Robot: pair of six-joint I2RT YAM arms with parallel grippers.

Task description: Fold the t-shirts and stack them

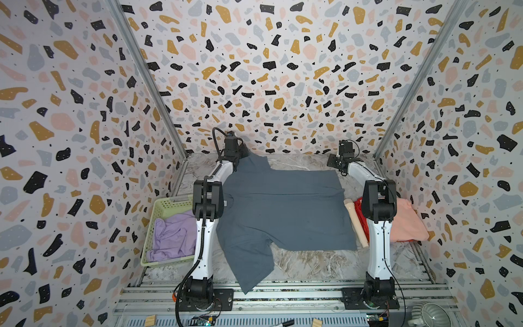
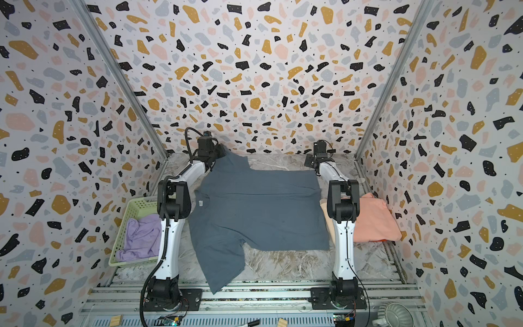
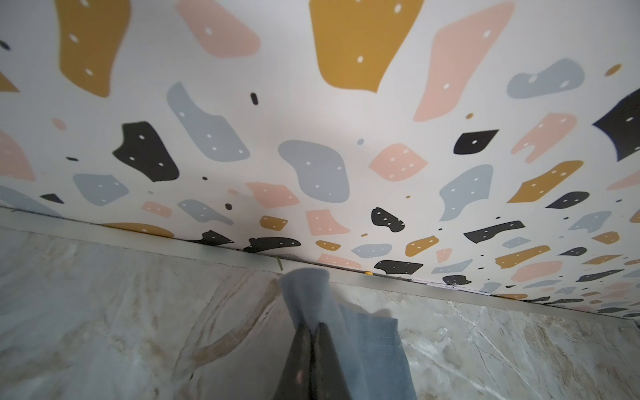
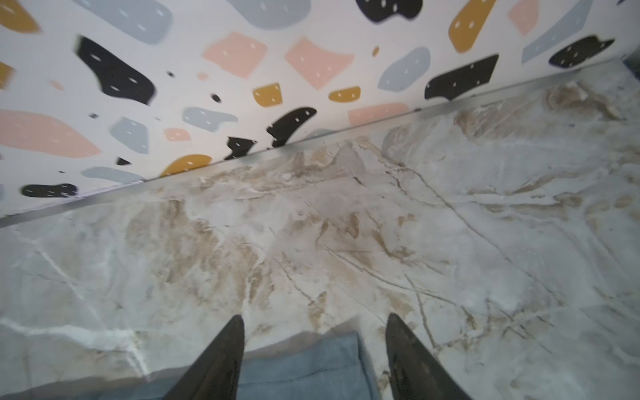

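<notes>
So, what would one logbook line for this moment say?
left gripper: shut on blue-grey t-shirt, far corner | right gripper: open at other far corner | lilac t-shirt: in basket | pink t-shirt: at right

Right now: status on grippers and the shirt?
Left gripper shut on far sleeve of blue-grey t-shirt. Right gripper open over far hem corner. Near sleeve overhangs the table.

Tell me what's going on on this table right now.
Two robot arms work on a blue-grey t-shirt spread on the marble table. The left end effector is shut on its far left corner, held up near the back wall. The right end effector is open above the far right corner, gripping nothing. A lilac shirt sits in the green basket; a folded pink shirt lies on a red shirt at the right.
</notes>
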